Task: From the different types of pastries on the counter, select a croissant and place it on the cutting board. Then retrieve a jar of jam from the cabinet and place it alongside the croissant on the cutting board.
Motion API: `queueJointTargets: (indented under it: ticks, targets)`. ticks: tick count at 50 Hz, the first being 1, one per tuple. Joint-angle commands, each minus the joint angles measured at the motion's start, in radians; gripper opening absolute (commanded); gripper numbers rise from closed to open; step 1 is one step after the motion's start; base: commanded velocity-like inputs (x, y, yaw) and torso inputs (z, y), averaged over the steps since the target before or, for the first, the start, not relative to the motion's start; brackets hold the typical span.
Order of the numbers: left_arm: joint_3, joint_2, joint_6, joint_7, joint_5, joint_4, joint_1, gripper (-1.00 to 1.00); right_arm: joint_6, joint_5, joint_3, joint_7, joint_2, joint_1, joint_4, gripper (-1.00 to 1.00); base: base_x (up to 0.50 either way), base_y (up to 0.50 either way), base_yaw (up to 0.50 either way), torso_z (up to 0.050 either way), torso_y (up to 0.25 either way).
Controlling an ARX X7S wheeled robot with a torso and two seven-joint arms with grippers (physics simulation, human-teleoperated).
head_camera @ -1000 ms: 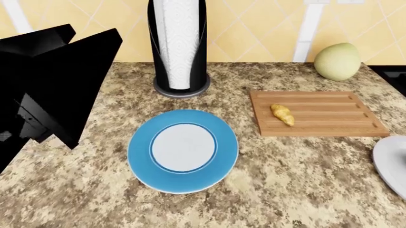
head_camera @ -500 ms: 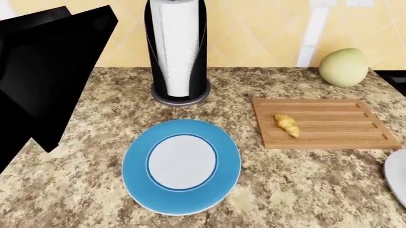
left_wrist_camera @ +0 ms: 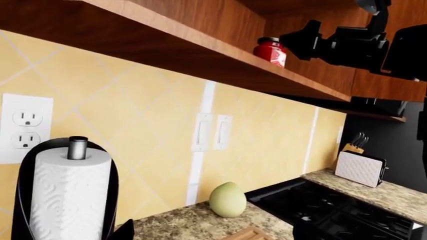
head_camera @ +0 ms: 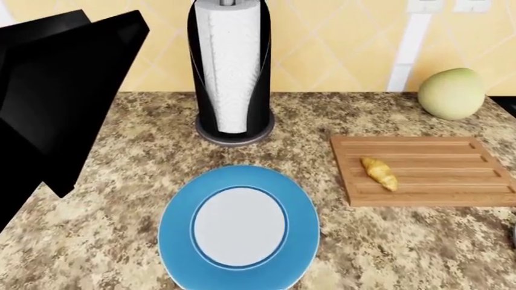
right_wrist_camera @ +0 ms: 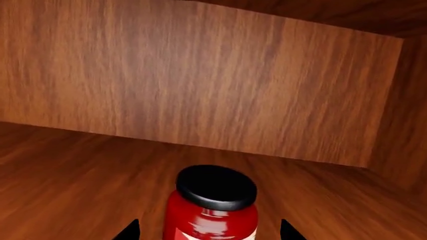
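Evenly bright, sharp simulator renders without blur or edge distortion. Soft shadows only, faint beside the paper towel holder [head_camera: 232, 72] on the counter [head_camera: 121, 199]. Dimmer inside the cabinet [right_wrist_camera: 200, 85], with a small glossy highlight on the jar of jam [right_wrist_camera: 212, 210].

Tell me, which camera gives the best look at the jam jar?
The right wrist view: the jar of jam stands close up on the cabinet's wooden floor, black lid clear. The left wrist view shows it small and far off on the shelf. The head view misses it.
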Motion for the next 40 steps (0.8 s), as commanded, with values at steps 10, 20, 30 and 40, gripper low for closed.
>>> queueJointTargets:
  ticks: [10, 20, 30, 40]
  targets:
    - [0.012, 0.004, 0.004, 0.002, 0.004, 0.004, 0.002, 1.00, 0.000, 0.013, 0.000, 0.032, 0.014, 0.000, 0.005, 1.00, 0.06, 0.00, 0.00, 0.000, 0.000]
    - [0.010, 0.001, 0.010, 0.001, 0.001, 0.008, 0.001, 1.00, -0.009, 0.009, -0.003, 0.019, 0.010, 0.000, 0.022, 1.00, 0.06, 0.00, 0.00, 0.000, 0.000]
    - [0.000, 0.002, 0.008, 0.012, 0.011, 0.006, 0.017, 1.00, -0.007, -0.009, -0.003, -0.002, 0.011, 0.000, 0.021, 1.00, 0.03, 0.00, 0.00, 0.000, 0.000]
    - [0.006, 0.002, 0.011, 0.010, 0.009, 0.006, 0.011, 1.00, -0.008, -0.007, -0.003, 0.001, 0.015, 0.000, 0.027, 1.00, 0.02, 0.00, 0.00, 0.000, 0.000]
